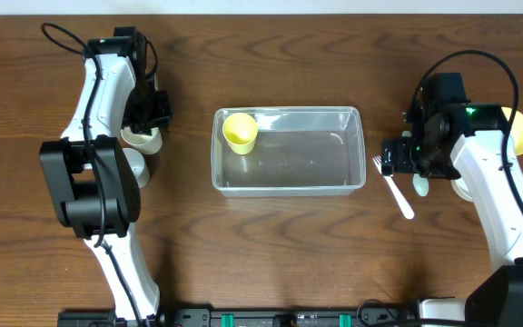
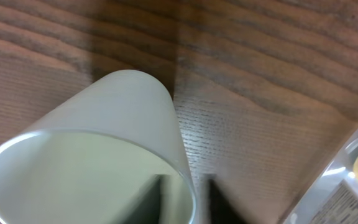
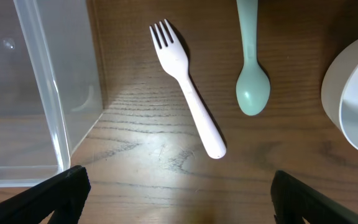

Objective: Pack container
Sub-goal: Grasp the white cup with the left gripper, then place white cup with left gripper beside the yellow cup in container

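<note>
The container (image 1: 352, 182), a large clear tub, stands mid-table with a yellow cup (image 1: 240, 132) in its left end. To its left, my left gripper (image 1: 143, 121) is down on a pale cup (image 1: 141, 138). In the left wrist view that pale cup (image 2: 104, 124) fills the lower left of the frame, and my left gripper (image 2: 188, 200) is shut on its wall at the rim, one finger inside and one outside. My right gripper (image 1: 399, 156) hovers open just right of the container. In its own view the right gripper (image 3: 185, 199) stands above bare wood below a white fork (image 3: 188, 93) and a pale green spoon (image 3: 252, 81).
A second white cup (image 1: 134, 167) sits just in front of the held one. A white bowl (image 3: 353, 99) lies right of the spoon, and a yellow bowl (image 1: 521, 130) shows behind the right arm. The container's wall (image 3: 42, 99) is close on the right gripper's left.
</note>
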`<state>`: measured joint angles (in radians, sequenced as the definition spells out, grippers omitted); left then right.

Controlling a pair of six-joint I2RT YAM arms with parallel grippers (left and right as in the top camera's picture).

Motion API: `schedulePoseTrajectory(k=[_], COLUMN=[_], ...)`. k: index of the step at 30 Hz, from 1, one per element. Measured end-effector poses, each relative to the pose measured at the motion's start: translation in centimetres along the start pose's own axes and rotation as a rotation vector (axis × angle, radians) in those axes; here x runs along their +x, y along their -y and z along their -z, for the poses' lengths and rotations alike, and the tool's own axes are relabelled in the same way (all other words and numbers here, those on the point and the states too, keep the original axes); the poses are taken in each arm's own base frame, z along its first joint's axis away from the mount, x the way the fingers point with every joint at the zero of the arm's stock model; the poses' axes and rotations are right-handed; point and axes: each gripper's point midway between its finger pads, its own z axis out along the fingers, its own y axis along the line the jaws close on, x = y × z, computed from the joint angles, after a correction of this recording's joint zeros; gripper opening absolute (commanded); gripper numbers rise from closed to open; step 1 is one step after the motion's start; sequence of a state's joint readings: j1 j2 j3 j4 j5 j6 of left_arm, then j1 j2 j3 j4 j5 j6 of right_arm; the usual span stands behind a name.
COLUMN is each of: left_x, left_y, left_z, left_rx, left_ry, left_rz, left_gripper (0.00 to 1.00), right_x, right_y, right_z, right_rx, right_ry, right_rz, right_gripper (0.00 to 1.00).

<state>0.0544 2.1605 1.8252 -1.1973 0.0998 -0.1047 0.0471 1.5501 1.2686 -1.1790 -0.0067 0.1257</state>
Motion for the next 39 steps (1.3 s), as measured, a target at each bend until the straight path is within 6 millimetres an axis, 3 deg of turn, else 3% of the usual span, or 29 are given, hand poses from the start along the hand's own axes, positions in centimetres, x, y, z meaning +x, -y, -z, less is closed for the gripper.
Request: schedulePoseTrajectory(k=[14,18,21,23,27,30,34,39], left_x=[0.1,0.0,0.4,1.2,4.8,8.7,11.7,13.5], left_y=[0.2,1.5,3.8,6.2,11.5,15.6,19.6,22.8], left_z=[0.1,1.6,5.1,8.8,15.7,18.6,18.1,14.5], left_rx=[0.0,0.004,0.014,0.035,0.094,0.14,0.159,0.132], left_ry=[-0.002,0.023,0.097,0.184,0.348,0.41,0.394,0.3], left_rz=[-0.005,-0.04,-0.107,-0.178,-0.33,-0.465,-0.593,-0.685], left_gripper=[0.06,0.06,0.06,0.06,0.06,0.06,0.06,0.06], right_x=[0.2,0.3,0.2,0.2,0.2,0.2,0.2,0.2], right_y=[0.0,0.0,0.0,0.0,0.0,0.0,0.0,0.0], right_z=[0.0,0.0,0.0,0.0,0.0,0.0,0.0,0.0], right_rx=[0.001,0.001,0.001,0.001,0.001,0.001,0.001,0.001], right_ry=[-0.009,-0.01,-0.01,-0.01,-0.01,-0.01,-0.01,-0.01], right_rz=[0.0,0.0,0.0,0.0,0.0,0.0,0.0,0.0], right_gripper=[0.95,0.95,0.95,0.95,0.95,0.95,0.95,0.95])
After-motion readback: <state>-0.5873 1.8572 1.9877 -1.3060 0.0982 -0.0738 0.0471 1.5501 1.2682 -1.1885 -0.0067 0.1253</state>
